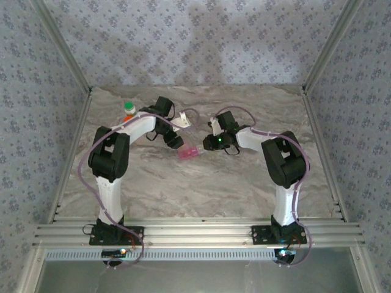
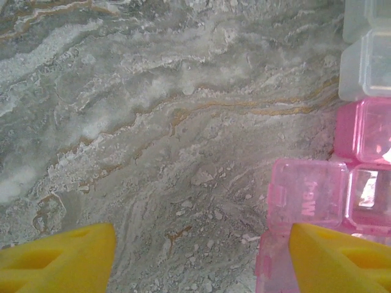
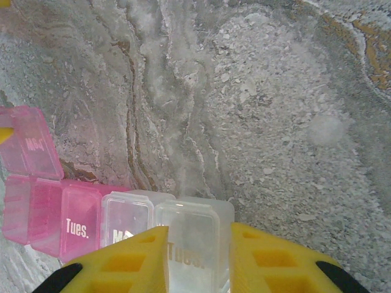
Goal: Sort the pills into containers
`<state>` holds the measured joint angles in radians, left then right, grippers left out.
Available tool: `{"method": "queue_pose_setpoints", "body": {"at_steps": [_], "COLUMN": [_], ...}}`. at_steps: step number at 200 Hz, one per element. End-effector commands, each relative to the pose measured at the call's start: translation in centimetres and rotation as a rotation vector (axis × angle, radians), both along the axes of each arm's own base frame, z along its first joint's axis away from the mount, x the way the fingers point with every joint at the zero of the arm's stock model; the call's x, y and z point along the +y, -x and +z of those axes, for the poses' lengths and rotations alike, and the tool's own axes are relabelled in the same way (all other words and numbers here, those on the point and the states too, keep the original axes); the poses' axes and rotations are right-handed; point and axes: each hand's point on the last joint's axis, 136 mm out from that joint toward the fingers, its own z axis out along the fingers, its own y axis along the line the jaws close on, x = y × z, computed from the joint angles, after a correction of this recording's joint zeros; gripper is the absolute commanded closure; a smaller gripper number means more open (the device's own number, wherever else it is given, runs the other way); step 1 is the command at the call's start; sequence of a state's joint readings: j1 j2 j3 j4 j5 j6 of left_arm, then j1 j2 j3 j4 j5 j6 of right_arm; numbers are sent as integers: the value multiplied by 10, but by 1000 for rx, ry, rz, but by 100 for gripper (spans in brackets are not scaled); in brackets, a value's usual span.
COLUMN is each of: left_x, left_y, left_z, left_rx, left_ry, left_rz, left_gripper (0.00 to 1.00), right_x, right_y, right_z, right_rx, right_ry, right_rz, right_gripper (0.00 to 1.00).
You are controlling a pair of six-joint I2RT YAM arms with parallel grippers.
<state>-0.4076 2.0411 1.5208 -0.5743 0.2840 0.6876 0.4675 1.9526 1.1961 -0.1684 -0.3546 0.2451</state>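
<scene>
**Pink-and-clear pill box between two grippers on a marbled surface**

Top view: the pill box [image 1: 189,154], a flat strip with a pink section and a clear section, lies near the middle of the grey marbled surface [image 1: 244,183], between the two arms. The left gripper [image 1: 176,142] is just beside its left end and the right gripper [image 1: 214,141] just beside its right end. A small bottle [image 1: 128,108] with a green cap stands well apart, near the far left corner.

Left wrist view: the left gripper [image 2: 198,244] has its jaws wide. One yellow finger [image 2: 67,256] is over bare surface, the other over the pink end of the pill box [image 2: 366,152]. Two pink lids stand open. Whether the finger touches the box cannot be told.

Right wrist view: the right gripper [image 3: 198,244] has its jaws narrow, closed on a clear end compartment of the pill box [image 3: 122,220], with one yellow finger [image 3: 122,262] on each side. The neighbouring pink lid reads "Tues."
</scene>
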Motion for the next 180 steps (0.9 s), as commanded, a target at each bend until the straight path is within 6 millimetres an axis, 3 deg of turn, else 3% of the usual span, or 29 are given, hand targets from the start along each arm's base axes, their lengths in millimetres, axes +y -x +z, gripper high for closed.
{"method": "queue_pose_setpoints", "body": {"at_steps": [1,13,30,65,113,180], "left_x": [-14,-17,-17,-8,-15,-29], "left_y": [-9,-10,-12,-22,-27,-13], "left_z": [54,71,78,53,30,30], "left_rx": [-69,-99,-120,-82,-46,-32], "left_ry": [129,170,169,63,-46,-97], "left_rz": [31,40,36,45,18,-53], "left_gripper": [26,25,24,25,25,25], "right_x": [-37,-38,-37,-37,-39,-39], "right_y": [54,54,54,55,54,55], "right_z": [-74,-75,-75,-74,-74,-74], "right_rx": [227,228,228,229,228,228], "right_ry": [232,234,233,234,239,237], "right_rz": [5,5,6,6,3,6], "right_gripper": [72,72,72,72,72,72]}}
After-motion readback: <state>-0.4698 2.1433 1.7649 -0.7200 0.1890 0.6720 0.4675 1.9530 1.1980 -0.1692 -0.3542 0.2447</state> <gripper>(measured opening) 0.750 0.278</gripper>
